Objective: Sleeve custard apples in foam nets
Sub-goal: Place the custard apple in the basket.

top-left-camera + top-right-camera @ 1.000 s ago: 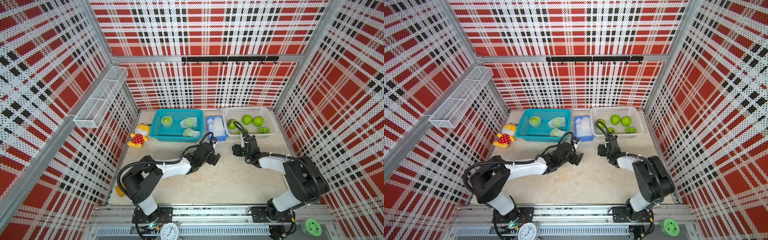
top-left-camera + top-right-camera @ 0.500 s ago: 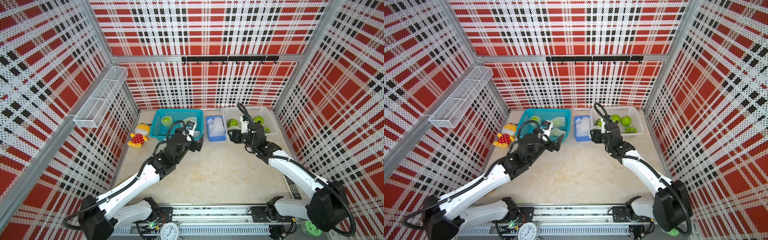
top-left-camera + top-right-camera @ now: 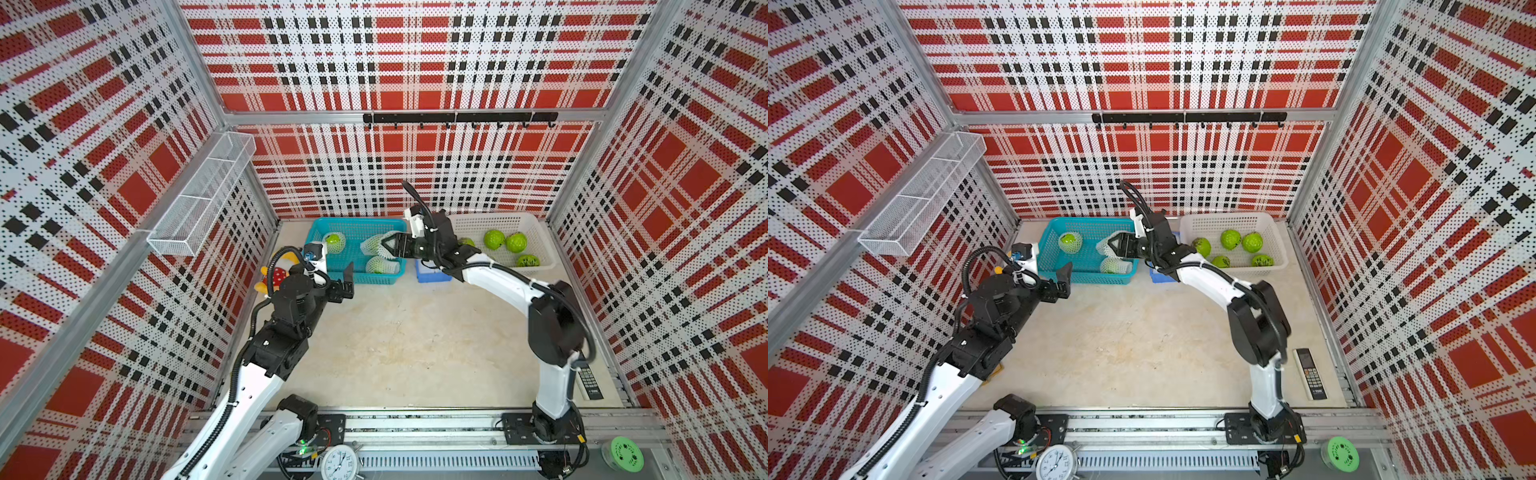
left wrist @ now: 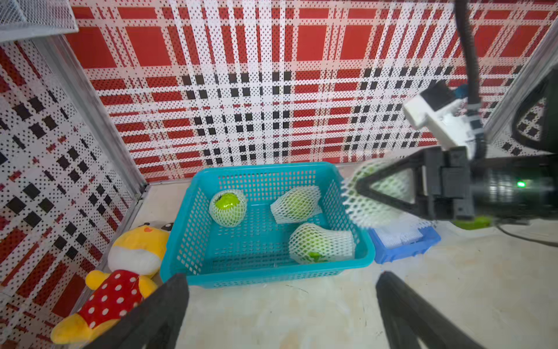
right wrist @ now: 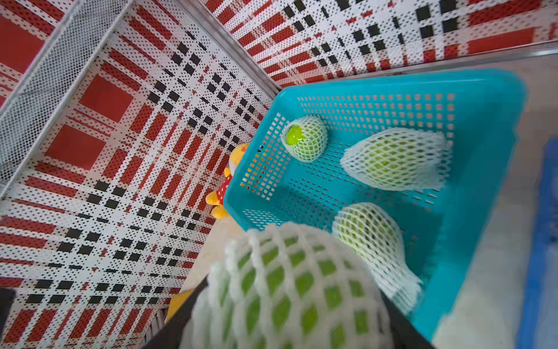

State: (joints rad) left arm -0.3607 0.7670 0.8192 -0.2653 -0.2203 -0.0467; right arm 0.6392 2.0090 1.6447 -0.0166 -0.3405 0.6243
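My right gripper point(image 3: 384, 245) point(image 5: 291, 314) is shut on a custard apple sleeved in a white foam net point(image 3: 374, 246) point(image 5: 287, 281) point(image 4: 371, 193). It holds the fruit above the right end of the teal basket point(image 3: 353, 226) point(image 3: 1059, 270). Three netted apples lie in that basket point(image 4: 228, 208) point(image 4: 296, 204) point(image 4: 320, 243). Several bare green custard apples point(image 3: 494, 240) point(image 3: 1230, 239) sit in the white basket point(image 3: 1277, 253). Spare foam nets point(image 4: 398, 238) fill the blue tray, largely hidden under my right arm in both top views. My left gripper point(image 3: 348, 280) point(image 3: 1064, 280) point(image 4: 280, 281) stands open and empty just before the teal basket's front wall.
A yellow plush toy point(image 3: 274, 276) point(image 4: 120, 272) lies left of the teal basket by the wall. A remote control point(image 3: 1310, 374) rests at the table's right front. A wire shelf point(image 3: 199, 203) juts from the left wall, and a hook rail point(image 3: 457, 117) crosses the back wall.
My right gripper has swung left from the white basket to above the teal basket, carrying the netted apple. My left gripper has drawn back leftwards, still open.
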